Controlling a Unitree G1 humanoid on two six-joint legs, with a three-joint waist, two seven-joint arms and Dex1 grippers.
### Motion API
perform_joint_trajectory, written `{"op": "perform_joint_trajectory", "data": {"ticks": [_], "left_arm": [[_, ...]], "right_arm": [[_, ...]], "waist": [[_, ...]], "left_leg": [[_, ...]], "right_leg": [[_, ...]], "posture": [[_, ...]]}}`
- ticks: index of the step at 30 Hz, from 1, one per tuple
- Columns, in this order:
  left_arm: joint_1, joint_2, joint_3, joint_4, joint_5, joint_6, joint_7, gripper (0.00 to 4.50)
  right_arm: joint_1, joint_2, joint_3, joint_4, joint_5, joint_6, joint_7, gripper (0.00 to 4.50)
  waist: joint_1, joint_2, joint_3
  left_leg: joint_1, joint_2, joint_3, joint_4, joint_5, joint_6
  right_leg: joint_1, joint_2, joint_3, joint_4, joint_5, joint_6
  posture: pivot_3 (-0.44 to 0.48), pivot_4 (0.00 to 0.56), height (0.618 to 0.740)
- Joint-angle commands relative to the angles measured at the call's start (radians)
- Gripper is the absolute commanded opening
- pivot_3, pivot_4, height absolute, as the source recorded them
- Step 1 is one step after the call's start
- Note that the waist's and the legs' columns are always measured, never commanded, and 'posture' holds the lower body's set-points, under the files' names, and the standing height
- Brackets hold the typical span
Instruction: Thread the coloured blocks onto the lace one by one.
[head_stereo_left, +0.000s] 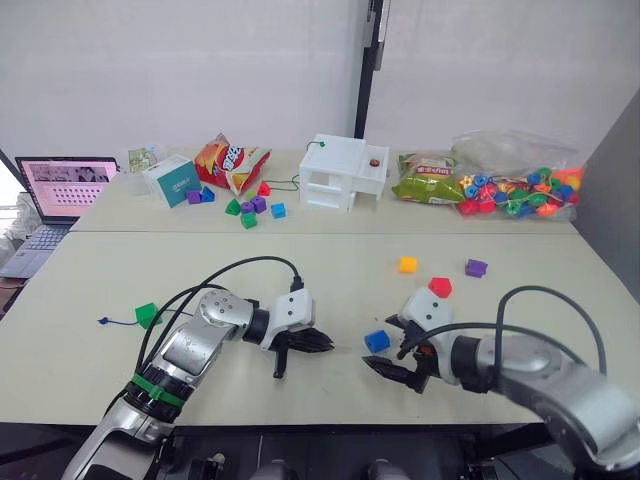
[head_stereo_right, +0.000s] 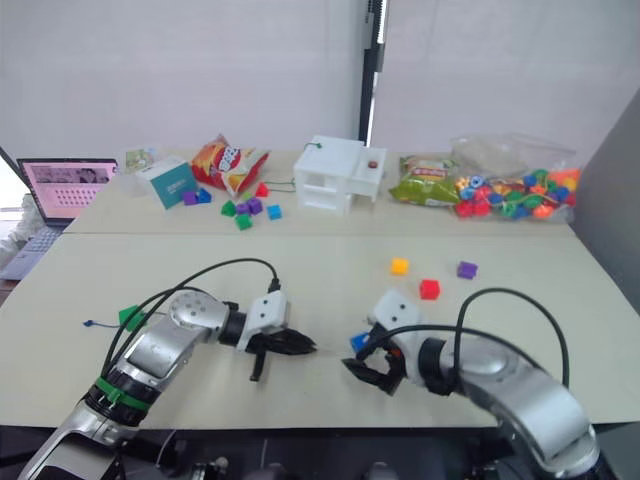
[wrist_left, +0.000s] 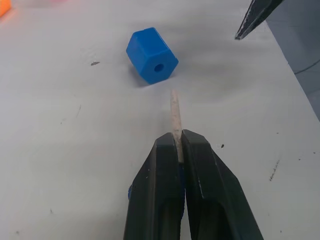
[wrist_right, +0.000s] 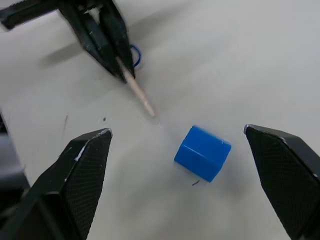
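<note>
A: Five blocks are to be threaded; where's the one in hand?

B: None is held yet. The blue block (wrist_left: 151, 55) lies on the table (head_stereo_left: 300, 270) btwn the two grippers, hole turned toward the left gripper (wrist_left: 179, 142), whose fingers are pressed together on the lace (wrist_left: 175, 114) w/ the stiff pale tip sticking out, just short of the hole. The right gripper (wrist_right: 185, 150) is spread wide either side of the block, not touching it.

A: Handling?

B: Block is judged light, hard and smooth, so it could be pushed away by the tip unless it's gripped on two flat sides, hole left free. Lace is limp except at the tip; it's best held close behind that.

A: Other blocks?

B: Green block (head_stereo_left: 147, 314) sits near the left edge; yellow (head_stereo_left: 407, 264), red (head_stereo_left: 440, 287) and purple (head_stereo_left: 476, 267) lie further back.

A: Containers?

B: A clear bag (head_stereo_left: 515, 170) at the back right is packed w/ bright mixed beads.
</note>
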Motion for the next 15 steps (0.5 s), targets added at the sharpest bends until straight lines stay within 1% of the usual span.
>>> {"op": "perform_joint_trajectory", "data": {"ticks": [1,4,6,10,12,14,15], "left_arm": [[0.003,0.009,0.015,-0.057,-0.022,0.017,0.002,0.0],[0.016,0.012,0.02,-0.088,-0.031,0.046,0.009,0.0],[0.027,0.012,0.021,-0.107,-0.033,0.06,0.018,0.0],[0.042,0.018,0.025,-0.134,-0.036,0.079,0.034,0.0],[0.046,0.024,0.028,-0.145,-0.039,0.086,0.039,0.0],[0.047,0.028,0.029,-0.15,-0.043,0.09,0.042,0.0],[0.047,0.03,0.029,-0.152,-0.045,0.092,0.044,0.0]], "right_arm": [[-0.118,-0.052,0.126,0.191,-0.129,-0.253,0.215,4.47],[-0.243,-0.025,0.235,0.422,-0.25,-0.476,0.359,4.47],[-0.3,0.005,0.279,0.557,-0.305,-0.593,0.433,4.47],[-0.335,0.027,0.304,0.69,-0.348,-0.721,0.551,4.47],[-0.344,0.041,0.299,0.729,-0.364,-0.762,0.579,4.47],[-0.35,0.059,0.289,0.755,-0.378,-0.782,0.59,3.95],[-0.351,0.069,0.283,0.765,-0.378,-0.789,0.595,3.59]], "waist": [[-0.001,0.0,0.0],[0.001,0.0,0.0],[0.002,0.0,0.0],[0.011,0.0,0.0],[0.011,0.0,0.0],[0.011,0.0,0.0],[0.011,0.0,0.0]], "left_leg": [[0.0,0.0,0.0,0.0,0.0,0.0],[0.0,0.002,0.001,0.0,0.0,0.0],[-0.001,0.001,0.001,0.0,0.0,0.0],[-0.002,0.001,0.001,0.0,0.0,0.0],[-0.002,0.001,0.001,0.0,0.0,0.0],[-0.002,0.001,0.001,0.001,0.0,0.0],[-0.002,0.001,0.001,0.0,0.0,0.0]], "right_leg": [[0.0,0.0,0.0,0.0,0.0,0.0],[0.0,0.001,0.0,0.0,0.0,0.0],[-0.001,0.001,0.001,0.0,0.0,0.0],[-0.002,0.001,0.0,0.0,0.0,0.0],[-0.002,0.0,0.001,0.0,0.0,0.0],[-0.002,0.0,0.001,0.0,0.0,0.0],[-0.002,0.0,0.001,0.0,0.0,0.0]], "posture": [[0.0,0.15,0.74],[0.0,0.15,0.74],[0.0,0.15,0.74],[0.0,0.15,0.74],[0.0,0.15,0.74],[0.0,0.15,0.74],[0.0,0.15,0.74]]}}
